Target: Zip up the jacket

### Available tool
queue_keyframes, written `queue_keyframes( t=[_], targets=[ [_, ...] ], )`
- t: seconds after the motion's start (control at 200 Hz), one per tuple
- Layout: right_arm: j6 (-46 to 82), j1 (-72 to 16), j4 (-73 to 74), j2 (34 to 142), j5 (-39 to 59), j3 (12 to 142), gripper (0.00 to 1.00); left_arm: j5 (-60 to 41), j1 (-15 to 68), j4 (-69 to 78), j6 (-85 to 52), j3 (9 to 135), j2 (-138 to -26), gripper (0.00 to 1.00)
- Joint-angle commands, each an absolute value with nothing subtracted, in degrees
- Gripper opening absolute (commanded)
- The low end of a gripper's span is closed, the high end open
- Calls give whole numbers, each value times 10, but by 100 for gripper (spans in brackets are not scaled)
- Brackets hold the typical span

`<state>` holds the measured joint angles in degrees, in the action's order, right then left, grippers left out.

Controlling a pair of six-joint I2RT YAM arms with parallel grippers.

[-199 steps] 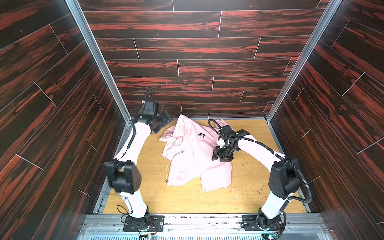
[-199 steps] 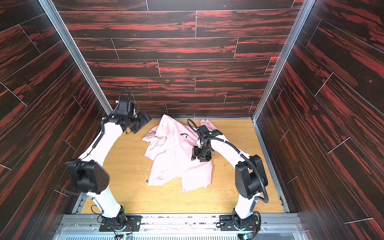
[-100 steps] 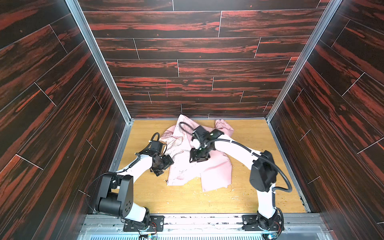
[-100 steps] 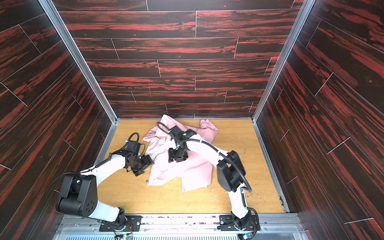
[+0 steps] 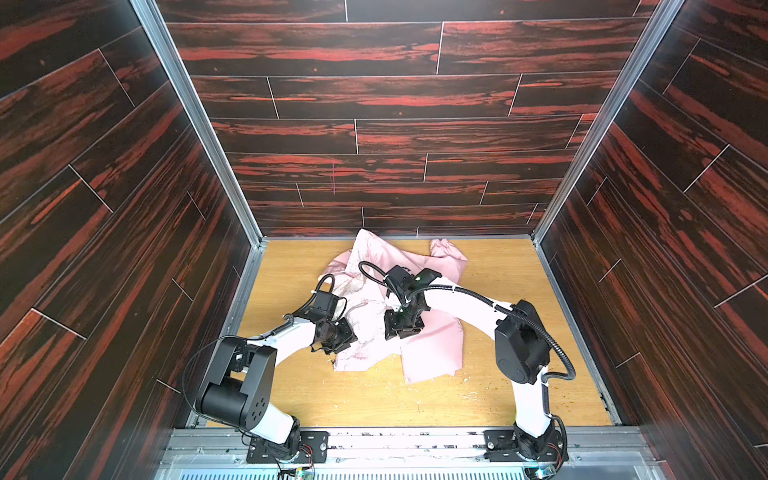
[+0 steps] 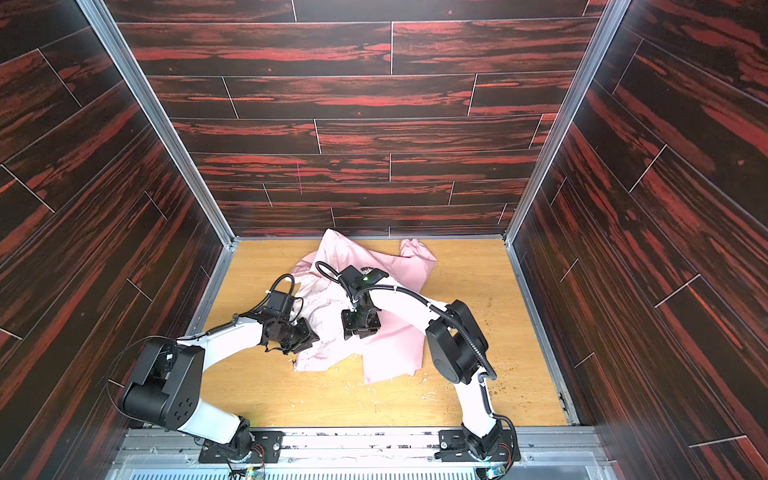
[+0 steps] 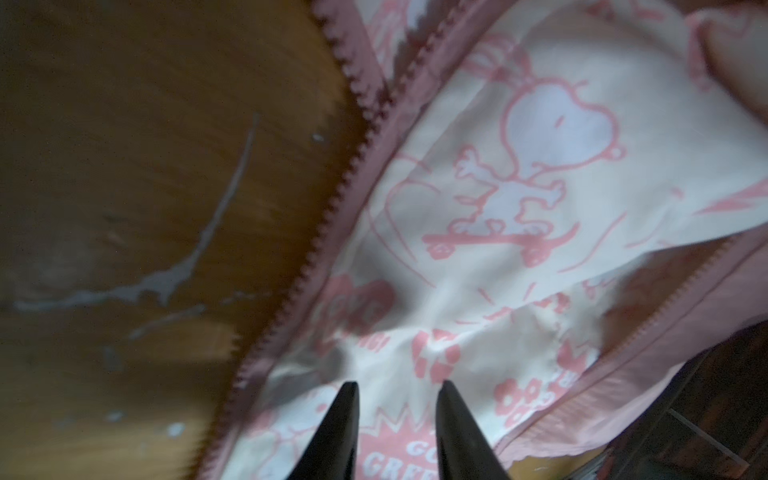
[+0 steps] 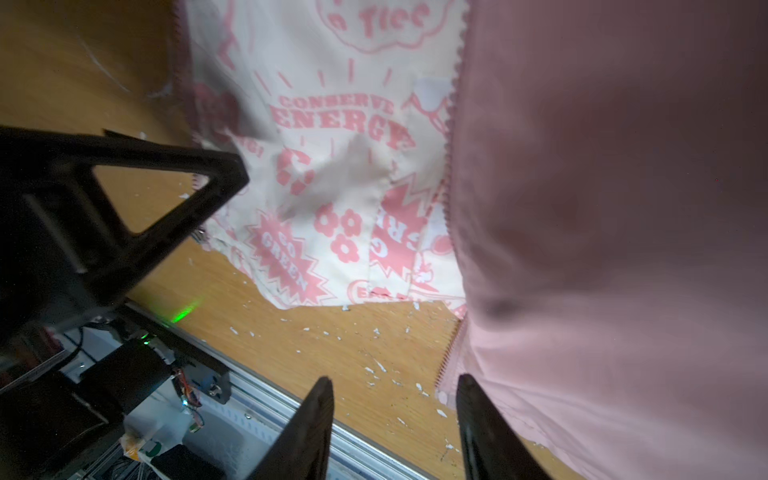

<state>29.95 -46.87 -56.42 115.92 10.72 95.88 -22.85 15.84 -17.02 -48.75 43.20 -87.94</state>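
The light-pink jacket point(image 5: 432, 340) point(image 6: 395, 349) lies unzipped and crumpled on the wooden floor, its pale printed lining point(image 7: 498, 199) facing up on the left half. My left gripper point(image 5: 349, 337) point(image 6: 311, 336) point(image 7: 397, 384) hovers low over the lining just inside the left zipper teeth point(image 7: 332, 208); its jaws stand a narrow gap apart with lining showing between them. My right gripper point(image 5: 401, 332) point(image 6: 360, 331) point(image 8: 395, 380) is open above the floor, next to the zipper teeth point(image 8: 448, 357) at the hem of the pink right front panel point(image 8: 602, 208).
The wooden floor point(image 5: 374, 399) carries white flecks near the hem. Dark red-streaked walls close in the cell on three sides. An aluminium rail point(image 5: 395, 440) runs along the front, holding both arm bases. The left gripper's black finger point(image 8: 166, 187) shows in the right wrist view.
The left arm swung from the back left corner down to the jacket's left front edge, and its jaws narrowed. The right gripper moved left and nearer across the jacket.
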Motion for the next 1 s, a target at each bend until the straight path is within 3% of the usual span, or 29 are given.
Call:
queue_keyframes(
  t=[0.0,0.085,0.21,0.331,0.466,0.751,0.997],
  targets=[
    [314,-468,-561,1087,98,949,50,-240,166,-166,-492,446,-846,14],
    [314,-470,-548,1076,109,937,50,-218,166,-209,-482,459,-823,16],
    [314,-475,-536,1072,126,928,53,-144,160,-296,-463,474,-785,50],
    [316,-482,-540,1077,124,932,53,-77,153,-370,-437,485,-771,63],
    [321,-487,-535,1072,126,924,52,-44,152,-375,-407,479,-785,66],
    [329,-490,-528,1044,124,890,52,-77,152,-271,-382,460,-866,66],
    [331,-490,-530,1018,107,864,52,-141,152,-184,-376,433,-943,52]
  ],
)
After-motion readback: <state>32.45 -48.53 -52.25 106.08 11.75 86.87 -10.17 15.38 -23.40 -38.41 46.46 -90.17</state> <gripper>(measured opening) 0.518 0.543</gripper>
